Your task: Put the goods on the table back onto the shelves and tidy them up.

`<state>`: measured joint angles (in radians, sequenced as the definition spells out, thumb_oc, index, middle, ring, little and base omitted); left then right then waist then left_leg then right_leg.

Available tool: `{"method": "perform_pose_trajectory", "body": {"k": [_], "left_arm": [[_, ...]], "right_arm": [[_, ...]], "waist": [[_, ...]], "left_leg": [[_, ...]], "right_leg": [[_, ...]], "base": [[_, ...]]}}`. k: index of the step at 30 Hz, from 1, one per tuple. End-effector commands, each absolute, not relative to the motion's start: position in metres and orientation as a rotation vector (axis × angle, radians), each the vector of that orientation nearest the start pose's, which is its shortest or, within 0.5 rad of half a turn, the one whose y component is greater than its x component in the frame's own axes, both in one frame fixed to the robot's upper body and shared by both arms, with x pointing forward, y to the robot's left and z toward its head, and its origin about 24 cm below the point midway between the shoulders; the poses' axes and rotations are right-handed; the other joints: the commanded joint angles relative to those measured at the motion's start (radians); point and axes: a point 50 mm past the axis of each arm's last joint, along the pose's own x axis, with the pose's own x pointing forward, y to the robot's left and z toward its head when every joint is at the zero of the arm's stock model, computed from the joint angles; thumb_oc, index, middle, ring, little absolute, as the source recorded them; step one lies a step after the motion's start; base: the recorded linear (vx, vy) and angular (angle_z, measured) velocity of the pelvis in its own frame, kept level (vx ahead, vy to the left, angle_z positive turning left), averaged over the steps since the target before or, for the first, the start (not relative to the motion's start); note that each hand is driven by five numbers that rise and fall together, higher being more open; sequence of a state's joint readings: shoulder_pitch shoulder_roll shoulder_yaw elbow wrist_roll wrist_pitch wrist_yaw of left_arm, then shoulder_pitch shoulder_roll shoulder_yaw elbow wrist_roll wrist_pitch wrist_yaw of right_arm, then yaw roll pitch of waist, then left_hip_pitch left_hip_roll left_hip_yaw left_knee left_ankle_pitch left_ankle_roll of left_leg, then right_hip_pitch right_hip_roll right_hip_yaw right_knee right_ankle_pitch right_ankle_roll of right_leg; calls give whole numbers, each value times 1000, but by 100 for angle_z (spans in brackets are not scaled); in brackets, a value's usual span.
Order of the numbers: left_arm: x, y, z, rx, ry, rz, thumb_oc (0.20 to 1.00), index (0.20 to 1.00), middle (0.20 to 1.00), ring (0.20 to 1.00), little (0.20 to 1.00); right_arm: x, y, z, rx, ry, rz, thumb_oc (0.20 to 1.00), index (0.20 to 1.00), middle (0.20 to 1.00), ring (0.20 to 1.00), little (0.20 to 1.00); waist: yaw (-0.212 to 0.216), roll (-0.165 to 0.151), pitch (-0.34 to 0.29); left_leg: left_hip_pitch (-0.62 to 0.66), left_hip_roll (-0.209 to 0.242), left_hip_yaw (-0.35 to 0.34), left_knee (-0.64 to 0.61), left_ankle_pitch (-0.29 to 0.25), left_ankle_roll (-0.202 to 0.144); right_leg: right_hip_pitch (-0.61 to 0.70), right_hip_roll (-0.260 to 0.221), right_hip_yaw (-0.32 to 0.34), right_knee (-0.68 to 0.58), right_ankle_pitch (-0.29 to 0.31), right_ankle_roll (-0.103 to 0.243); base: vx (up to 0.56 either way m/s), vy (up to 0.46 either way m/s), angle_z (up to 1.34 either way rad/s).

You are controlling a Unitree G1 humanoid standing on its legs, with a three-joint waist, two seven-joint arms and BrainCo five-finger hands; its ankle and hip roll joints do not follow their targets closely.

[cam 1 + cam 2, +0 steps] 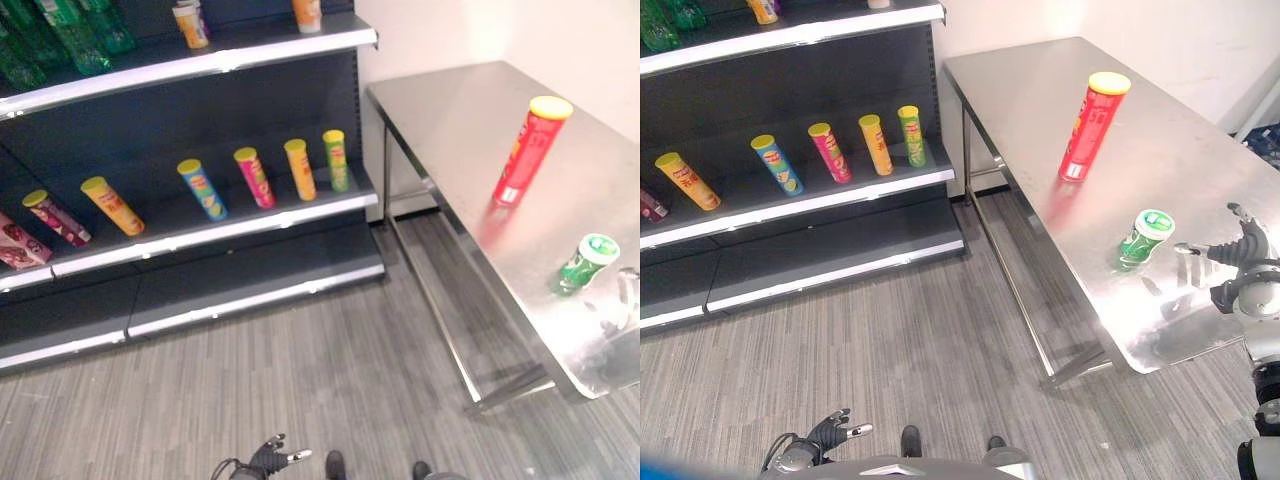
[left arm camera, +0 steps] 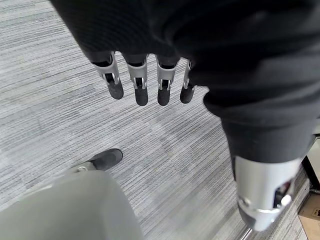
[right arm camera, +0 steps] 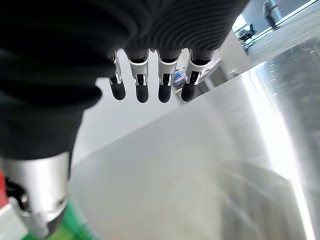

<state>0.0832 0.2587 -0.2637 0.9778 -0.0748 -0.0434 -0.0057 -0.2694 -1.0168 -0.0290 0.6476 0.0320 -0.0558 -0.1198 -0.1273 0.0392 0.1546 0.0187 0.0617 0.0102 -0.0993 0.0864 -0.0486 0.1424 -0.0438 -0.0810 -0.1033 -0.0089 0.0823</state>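
On the steel table [image 1: 1040, 90] stands a tall red can with a yellow lid [image 1: 1093, 125]. Closer to me is a short green can with a white lid [image 1: 1143, 238]. My right hand [image 1: 1246, 252] hovers over the table's near right part, just right of the green can and apart from it, fingers [image 3: 150, 87] straight and holding nothing. The green can's edge [image 3: 75, 225] shows by the thumb in the right wrist view. Down at my side, my left hand [image 1: 828, 433] hangs open and empty, its fingers [image 2: 145, 87] straight.
The dark shelf unit [image 1: 250, 225] on the left has a middle shelf with several upright cans: yellow [image 1: 112, 205], blue [image 1: 202, 188], pink [image 1: 253, 177], orange [image 1: 299, 168], green [image 1: 336, 160]. Green bottles [image 1: 70, 35] stand on the top shelf. Grey floor lies between shelf and table.
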Motion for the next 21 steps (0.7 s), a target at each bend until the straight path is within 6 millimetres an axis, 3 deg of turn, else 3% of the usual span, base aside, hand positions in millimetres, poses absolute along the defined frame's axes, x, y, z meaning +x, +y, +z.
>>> {"method": "perform_pose_trajectory", "body": {"k": [1,16,19,20,21], "left_arm": [[131,226,-141,297,971,-39,1000,1000,1000,1000,1000],[135,221,-132,278,903,-87,1000,1000,1000,1000,1000],[143,217,-120,258,823,-116,1000,1000,1000,1000,1000],[142,218,-118,258,818,-122,1000,1000,1000,1000,1000],[119,224,-134,294,922,-129,1000,1000,1000,1000,1000]], "right_arm": [[265,-406,167,-1016,77,-460,1000,1000,1000,1000,1000],[281,-391,158,-1061,94,-384,1000,1000,1000,1000,1000],[281,-397,159,-1050,107,-421,1000,1000,1000,1000,1000],[282,-399,160,-1047,113,-437,1000,1000,1000,1000,1000],[285,-399,161,-1025,109,-456,1000,1000,1000,1000,1000]], "waist": [[34,-70,-18],[52,-58,-12],[62,-53,-9],[65,-50,-9],[71,-52,-4]], "left_leg": [[69,64,47,12,-91,-77],[63,64,52,12,-91,-74],[59,63,45,12,-87,-72],[56,63,42,12,-86,-72],[52,61,35,12,-84,-72]], "right_leg": [[-14,-9,15,42,-112,17],[-17,-12,9,32,-104,20],[-18,-13,3,31,-103,19],[-18,-13,0,31,-102,19],[-22,-12,-1,31,-103,19]], "base": [[0,0,0],[0,0,0],[0,0,0],[-16,-20,6],[-20,-22,12]]}}
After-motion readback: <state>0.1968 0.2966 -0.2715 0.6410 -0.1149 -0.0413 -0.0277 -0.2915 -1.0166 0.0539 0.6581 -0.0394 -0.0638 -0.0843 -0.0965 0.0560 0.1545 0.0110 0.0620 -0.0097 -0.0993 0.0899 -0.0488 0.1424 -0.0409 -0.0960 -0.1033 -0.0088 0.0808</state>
